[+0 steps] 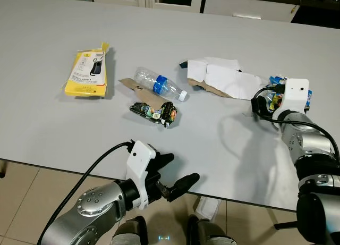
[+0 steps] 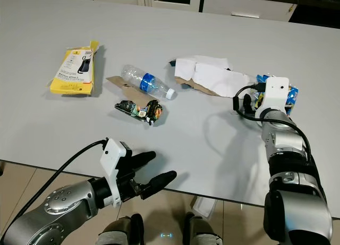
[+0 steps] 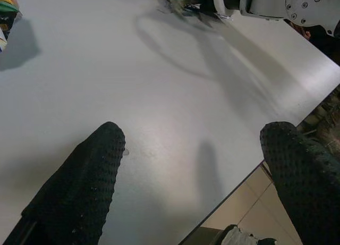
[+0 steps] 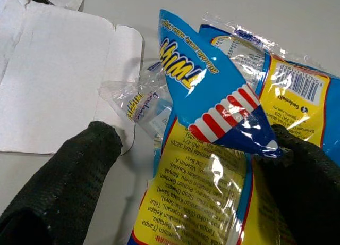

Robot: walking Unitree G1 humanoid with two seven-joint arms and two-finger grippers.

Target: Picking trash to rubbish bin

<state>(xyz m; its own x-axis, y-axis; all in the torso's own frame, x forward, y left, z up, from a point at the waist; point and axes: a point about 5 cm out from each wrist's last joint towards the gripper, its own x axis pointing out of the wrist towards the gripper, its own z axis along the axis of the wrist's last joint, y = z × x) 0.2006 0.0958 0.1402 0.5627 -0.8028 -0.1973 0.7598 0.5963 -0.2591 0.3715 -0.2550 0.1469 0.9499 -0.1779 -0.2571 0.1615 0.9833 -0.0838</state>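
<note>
Wrapper, a thin blue-and-yellow crinkly film just beside the torn white cardboard, looks nearly weightless, slippery and limp, so the right gripper, fingers spread wide astride it and gripping nothing, should pinch its bunched middle; left gripper hovers open.

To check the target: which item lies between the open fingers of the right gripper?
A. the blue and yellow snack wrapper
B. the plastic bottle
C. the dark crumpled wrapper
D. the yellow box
A: in the right wrist view the blue and yellow snack wrapper lies between the spread fingers of the right gripper, beside the white torn cardboard.
</note>
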